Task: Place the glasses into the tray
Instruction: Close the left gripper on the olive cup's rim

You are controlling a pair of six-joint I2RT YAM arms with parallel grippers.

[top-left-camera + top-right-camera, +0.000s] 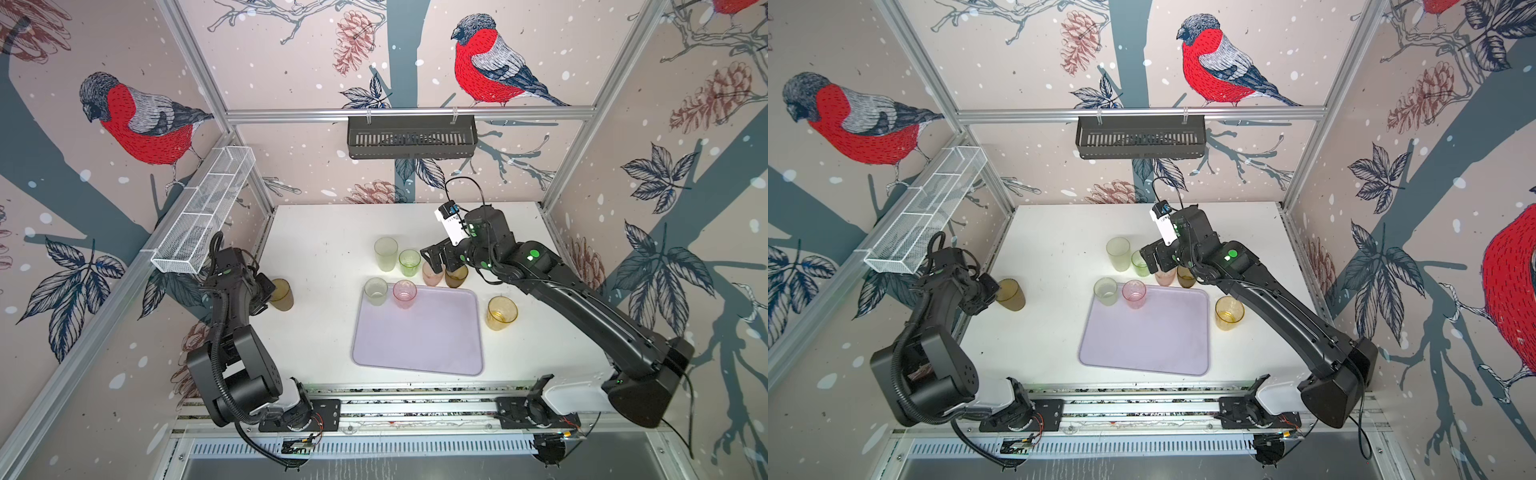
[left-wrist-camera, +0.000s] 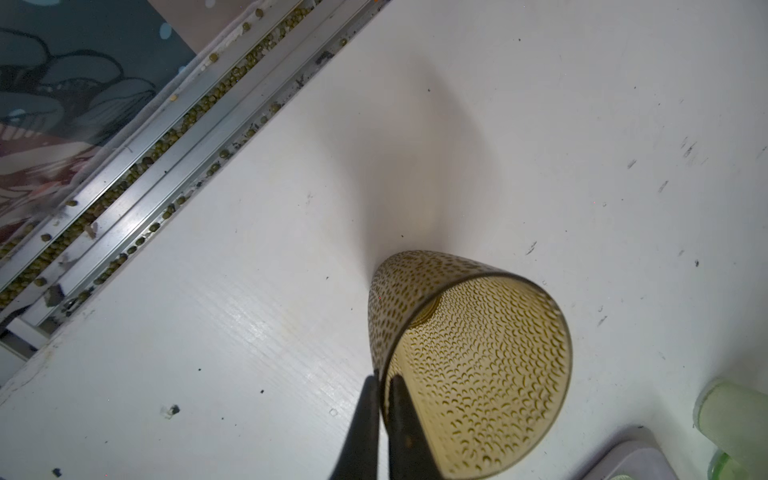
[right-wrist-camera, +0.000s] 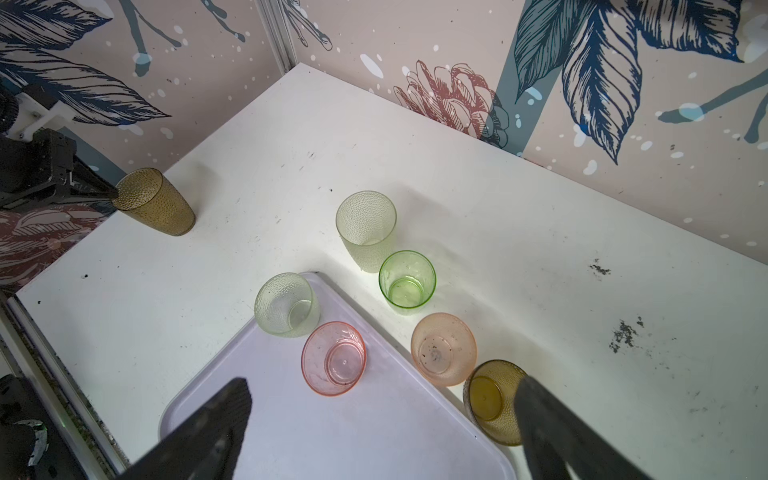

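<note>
Left pincer [image 2: 384, 380] clamped on rim of tall brown tumbler [image 2: 469, 357], near left edge of scuffed white table [image 1: 316, 249]; bird-print walls [image 1: 478, 62] around. Lilac tray [image 1: 415, 332] holds frosted tumbler [image 1: 376, 291] and pink tumbler [image 1: 404, 293] at far-left corner. Amber tumbler [image 1: 502, 312] on table right of tray. Right pincer [image 3: 386, 388] spread wide above peach tumbler [image 3: 442, 349] and short brown tumbler [image 3: 490, 395] beside tray.

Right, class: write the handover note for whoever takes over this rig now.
Left end effector: shut on the rim of the tall brown glass, at the table's left side.
Right end effector: open, empty, over the peach glass and small brown glass, just beyond the tray.
Done: frosted glass and pink glass in the tray.
Left: those three, plus the tall pale green glass, bright green glass and amber glass.
</note>
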